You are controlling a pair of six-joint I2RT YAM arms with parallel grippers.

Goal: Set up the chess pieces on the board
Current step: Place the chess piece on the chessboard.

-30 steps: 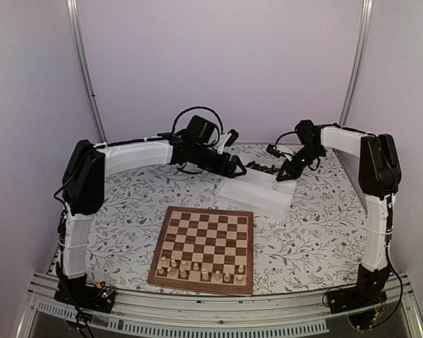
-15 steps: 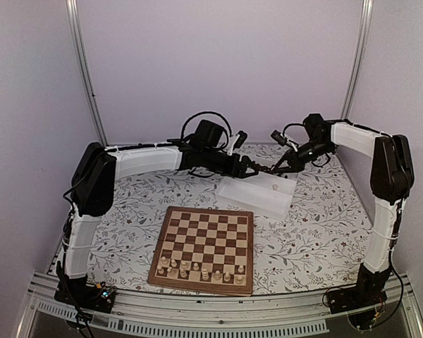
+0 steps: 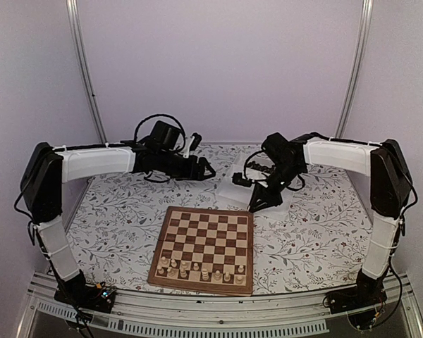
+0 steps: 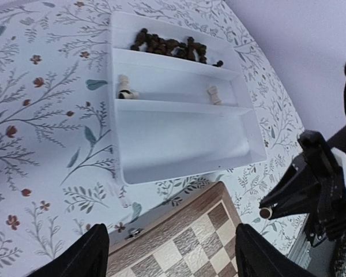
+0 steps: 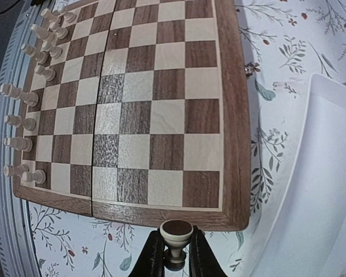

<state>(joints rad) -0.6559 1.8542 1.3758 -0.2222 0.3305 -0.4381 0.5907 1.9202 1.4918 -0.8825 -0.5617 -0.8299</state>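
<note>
Clearly the step in hand is placing the small turned wooden chess piece point(image 5: 177, 232), pale in the stem with a dark round end facing away from the wrist. It is pinched between the pressed-together fingers of the right gripper point(image 5: 176, 257) and hangs just outside the right border of the square wooden chessboard of tan and brown squares point(image 3: 203, 246), toward its far end. I cannot tell which kind of piece it is.

A group of pale cream pieces point(image 5: 23, 98) already stands on the board's two nearest rows, so the held one probably belongs in a gap there. To do this well, carry it high across the bare middle rows and come straight down over the chosen square. Keep the dark end square to the wood, and let go only once it sits flat. Its neighbours stand close together, so a slanted approach could topple them.

Most of the open room is over the board's middle and far rows. Just beyond the board's far edge lies the white rectangular plastic tray point(image 4: 249, 135), holding dark brown pieces point(image 4: 170, 45) and two pale ones point(image 4: 127, 88). Its wall is worth avoiding. The left gripper point(image 4: 170, 242), spread wide and empty, hovers above the board's far edge, apart from the right arm's likely path. The flowered tablecloth point(image 3: 120, 225) surrounds everything.
</note>
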